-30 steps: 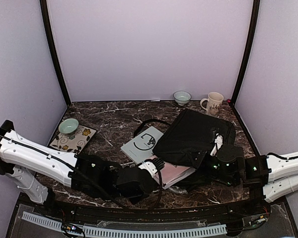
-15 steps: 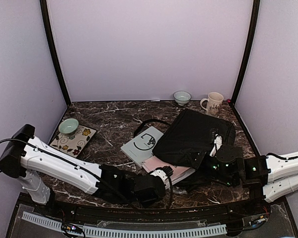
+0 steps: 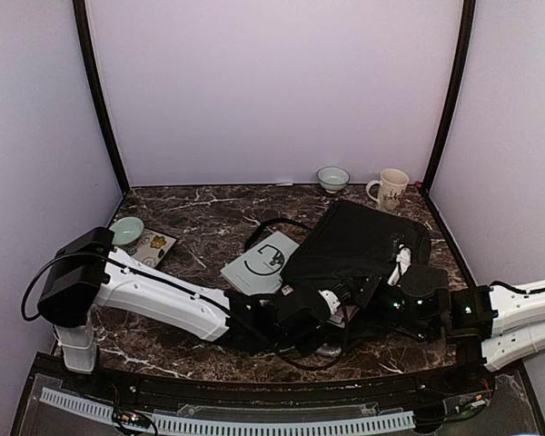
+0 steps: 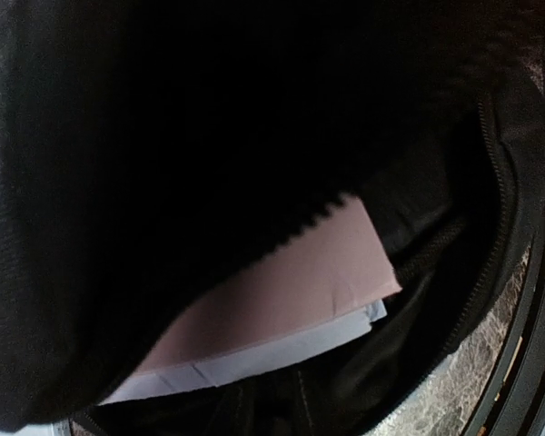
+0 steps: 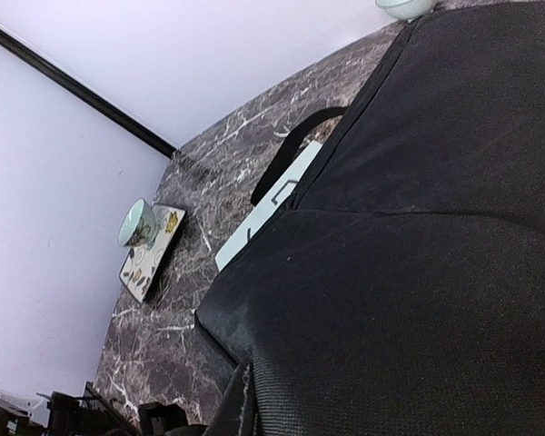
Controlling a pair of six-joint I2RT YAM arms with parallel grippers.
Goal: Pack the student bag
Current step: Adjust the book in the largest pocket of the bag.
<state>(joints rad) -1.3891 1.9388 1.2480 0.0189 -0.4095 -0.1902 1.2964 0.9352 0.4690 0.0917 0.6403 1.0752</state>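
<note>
The black student bag [image 3: 356,245] lies at centre right with its mouth facing the near edge. My left gripper [image 3: 331,302] is pushed into that mouth and its fingers are hidden under the flap. The left wrist view shows the bag's dark inside with a pink book [image 4: 291,286] on a pale sheet [image 4: 254,359]. My right gripper [image 3: 397,270] grips the bag's upper flap at the right and holds it raised. Black bag fabric [image 5: 409,272] covers the right and lower part of the right wrist view. A pale blue notebook [image 3: 259,263] lies partly under the bag's left side.
A green cup [image 3: 125,231] stands on a patterned tray [image 3: 153,251] at the left. A small bowl [image 3: 332,178] and a cream mug [image 3: 391,189] stand at the back right. The bag's strap [image 3: 271,224] loops behind the notebook.
My left arm has swung right from the front centre to the bag's mouth. The pink book has gone deeper into the bag. The right arm has stayed put.
</note>
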